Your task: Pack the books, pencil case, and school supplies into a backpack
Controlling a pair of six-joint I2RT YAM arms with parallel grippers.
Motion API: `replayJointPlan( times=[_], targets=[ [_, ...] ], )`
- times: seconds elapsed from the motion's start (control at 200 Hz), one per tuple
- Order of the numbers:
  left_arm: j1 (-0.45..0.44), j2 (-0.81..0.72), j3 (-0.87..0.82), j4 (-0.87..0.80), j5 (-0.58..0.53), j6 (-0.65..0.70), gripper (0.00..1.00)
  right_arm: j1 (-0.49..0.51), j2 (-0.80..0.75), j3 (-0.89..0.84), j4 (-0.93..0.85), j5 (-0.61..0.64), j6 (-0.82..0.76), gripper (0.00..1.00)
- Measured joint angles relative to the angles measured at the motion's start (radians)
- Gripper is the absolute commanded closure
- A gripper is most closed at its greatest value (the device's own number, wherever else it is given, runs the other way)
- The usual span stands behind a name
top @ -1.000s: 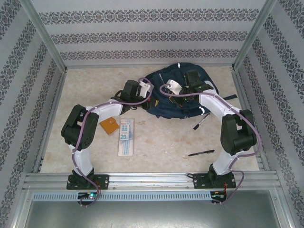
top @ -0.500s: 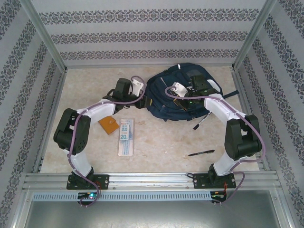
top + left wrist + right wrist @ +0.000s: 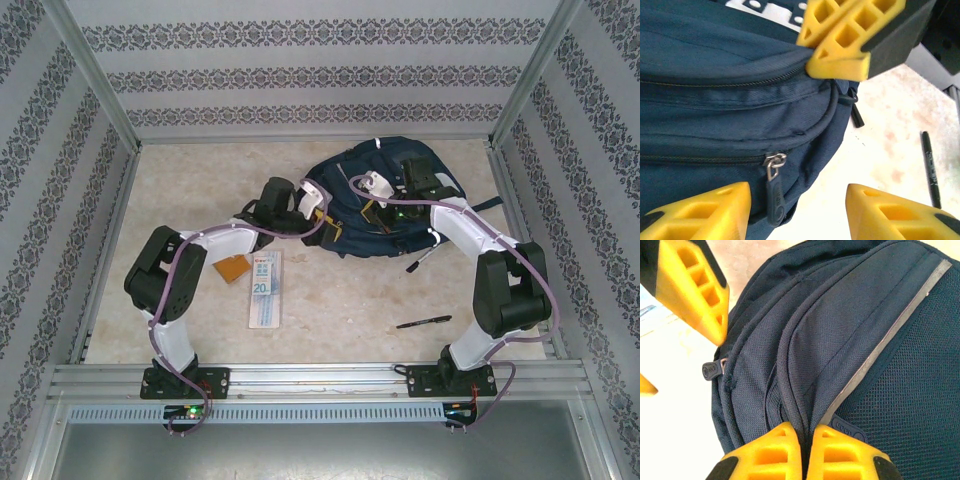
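Note:
The dark navy backpack (image 3: 342, 176) lies at the back of the table. My right gripper (image 3: 807, 452) is shut on a piped fabric seam of the backpack (image 3: 850, 325), above its front. My left gripper (image 3: 797, 212) stands open at the bag's lower front edge (image 3: 715, 125), with a zipper pull (image 3: 774, 192) hanging loose between its fingers. The pencil case (image 3: 265, 288) and the orange square (image 3: 232, 268) lie left of the bag. A slim black pen (image 3: 424, 322) lies near the right arm. The books are out of view.
A second pen (image 3: 421, 257) lies just off the backpack's right front corner, also visible past the bag (image 3: 930, 170). Metal frame rails and patterned walls enclose the table (image 3: 340, 320). The two grippers are close together over the bag.
My left gripper has opened and moved right, down to the backpack's front edge. The right gripper stays shut on the seam, and the bag has shifted slightly.

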Motion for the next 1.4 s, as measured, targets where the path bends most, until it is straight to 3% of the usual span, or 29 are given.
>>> replayJointPlan(
  times=[0.12,0.245,0.325,0.51,0.685,0.914,1.129,1.179,1.224,1.324,1.404],
  targets=[
    [-0.032,0.013,0.013,-0.027,-0.066,0.056,0.53,0.000,-0.007,0.000,0.002,0.000,0.003,1.00],
    [-0.046,0.019,0.017,-0.040,-0.128,0.101,0.78,0.000,-0.009,0.000,0.003,-0.001,0.004,1.00],
    [-0.046,0.024,0.020,-0.043,-0.167,0.111,1.00,0.000,-0.011,0.000,0.003,-0.001,0.003,1.00],
    [-0.044,0.028,0.024,-0.050,-0.181,0.137,1.00,0.006,-0.039,-0.016,0.000,0.008,-0.045,1.00],
    [-0.028,0.024,0.024,-0.061,-0.128,0.134,1.00,0.016,-0.091,-0.070,-0.008,0.034,-0.167,1.00],
    [0.074,-0.023,0.014,-0.066,-0.076,0.120,1.00,0.049,-0.110,-0.130,0.008,0.092,-0.300,1.00],
    [0.108,-0.033,0.014,-0.132,-0.122,0.215,1.00,0.064,-0.113,-0.159,0.027,0.109,-0.353,1.00],
    [0.116,-0.033,0.019,-0.153,-0.126,0.229,1.00,0.066,-0.117,-0.173,0.042,0.109,-0.349,0.72],
    [0.125,-0.033,0.031,-0.173,-0.124,0.235,1.00,0.066,-0.126,-0.189,0.068,0.104,-0.327,0.57],
    [0.131,-0.033,0.043,-0.169,-0.111,0.220,1.00,0.068,-0.154,-0.230,0.127,0.074,-0.249,0.35],
    [0.120,-0.033,0.037,-0.150,-0.099,0.185,1.00,0.085,-0.172,-0.240,0.167,0.057,-0.163,0.27]
  ],
)
